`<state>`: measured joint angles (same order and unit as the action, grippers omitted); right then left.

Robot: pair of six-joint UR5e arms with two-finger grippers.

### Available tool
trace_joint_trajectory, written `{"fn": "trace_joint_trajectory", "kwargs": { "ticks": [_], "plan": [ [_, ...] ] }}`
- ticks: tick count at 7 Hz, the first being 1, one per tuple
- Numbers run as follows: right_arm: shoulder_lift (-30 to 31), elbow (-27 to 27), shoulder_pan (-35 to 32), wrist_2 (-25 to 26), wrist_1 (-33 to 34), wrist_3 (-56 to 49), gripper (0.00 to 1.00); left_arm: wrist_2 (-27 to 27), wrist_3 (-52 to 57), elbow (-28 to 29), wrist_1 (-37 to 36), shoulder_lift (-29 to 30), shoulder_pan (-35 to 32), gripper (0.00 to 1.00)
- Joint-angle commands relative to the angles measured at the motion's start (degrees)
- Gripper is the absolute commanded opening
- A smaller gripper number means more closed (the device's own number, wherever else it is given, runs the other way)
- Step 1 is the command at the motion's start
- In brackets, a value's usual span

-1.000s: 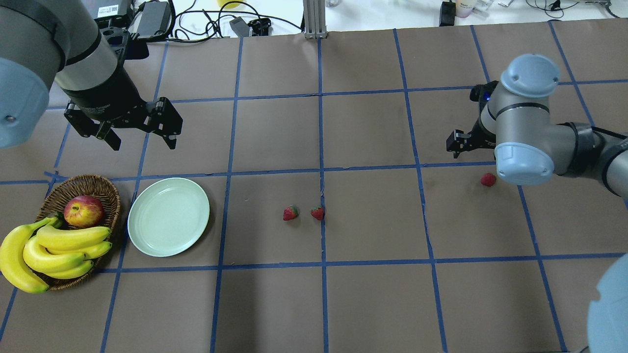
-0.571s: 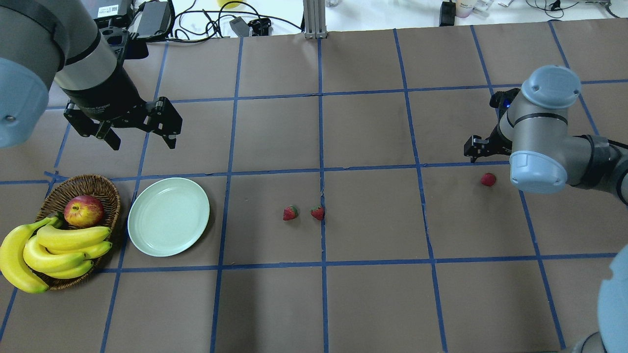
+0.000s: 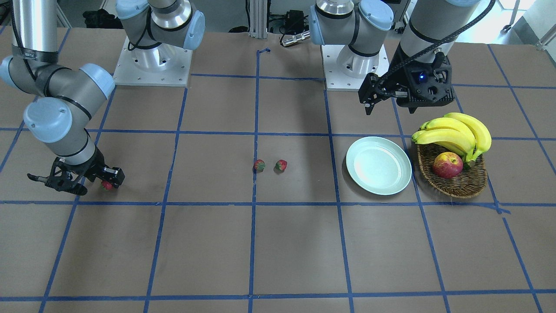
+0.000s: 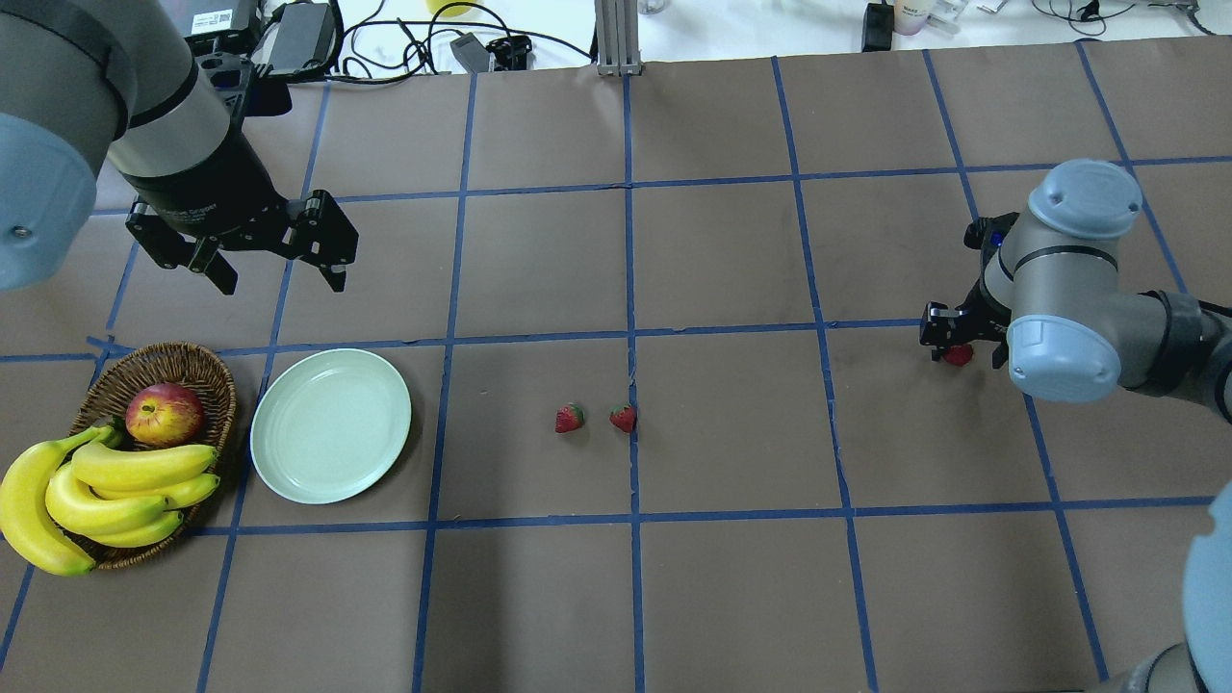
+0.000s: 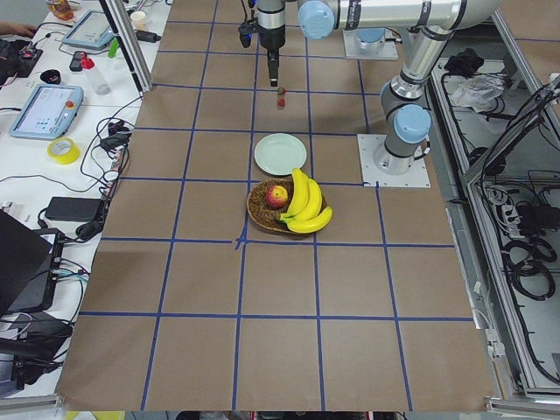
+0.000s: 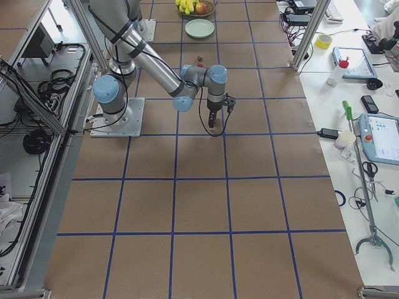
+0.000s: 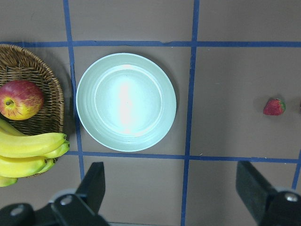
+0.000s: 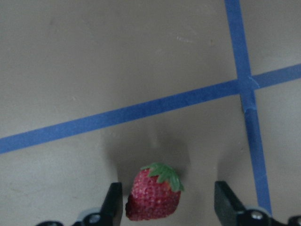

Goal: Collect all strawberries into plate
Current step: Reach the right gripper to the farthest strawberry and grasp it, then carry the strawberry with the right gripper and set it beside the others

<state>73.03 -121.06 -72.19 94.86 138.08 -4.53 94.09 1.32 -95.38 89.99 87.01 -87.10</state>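
Note:
Three strawberries lie on the brown table. Two sit side by side mid-table (image 4: 570,419) (image 4: 624,418), also in the front view (image 3: 259,165) (image 3: 281,165). The third strawberry (image 4: 958,355) (image 8: 153,197) lies far right between the fingers of my right gripper (image 4: 951,339) (image 8: 169,205), which is open and low over it, fingers apart from the berry. The pale green plate (image 4: 330,426) (image 3: 378,165) (image 7: 126,101) is empty. My left gripper (image 4: 281,279) (image 7: 171,188) is open and empty, hovering beyond the plate.
A wicker basket (image 4: 164,366) with an apple (image 4: 164,414) and a bunch of bananas (image 4: 106,491) stands just left of the plate. Cables and adapters (image 4: 308,34) lie past the table's far edge.
My right gripper has moved right and toward the robot, coming down so its open fingers straddle the far-right strawberry. The left arm has not moved.

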Motion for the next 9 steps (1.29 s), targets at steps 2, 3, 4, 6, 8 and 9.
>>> {"fn": "trace_joint_trajectory", "kwargs": {
  "ticks": [2, 3, 4, 6, 8, 9],
  "plan": [
    [0.09, 0.56, 0.03, -0.38, -0.70, -1.35, 0.20, -0.05, 0.00, -0.07, 0.10, 0.18, 0.00, 1.00],
    [0.27, 0.64, 0.03, -0.47, -0.44, -2.32, 0.20, -0.05, 0.00, -0.07, 0.10, 0.26, 0.00, 1.00],
    [0.88, 1.25, -0.75, -0.64, -1.22, -2.33, 0.21, -0.05, 0.09, -0.07, 0.10, 0.26, 0.00, 1.00],
    [1.32, 2.65, -8.52, -0.65, -1.06, -1.81, 0.17, -0.14, 0.00, -0.59, -0.08, 0.35, -0.09, 1.00],
    [0.62, 9.39, -22.15, -3.27, -3.23, -0.05, 0.18, -0.05, 0.09, -1.03, -0.34, 0.18, -0.09, 1.00],
    [0.71, 13.61, -26.30, -3.63, -7.60, 3.70, 0.19, 0.04, 0.00, -1.03, -0.34, -0.08, 0.00, 1.00]
  ]
}}
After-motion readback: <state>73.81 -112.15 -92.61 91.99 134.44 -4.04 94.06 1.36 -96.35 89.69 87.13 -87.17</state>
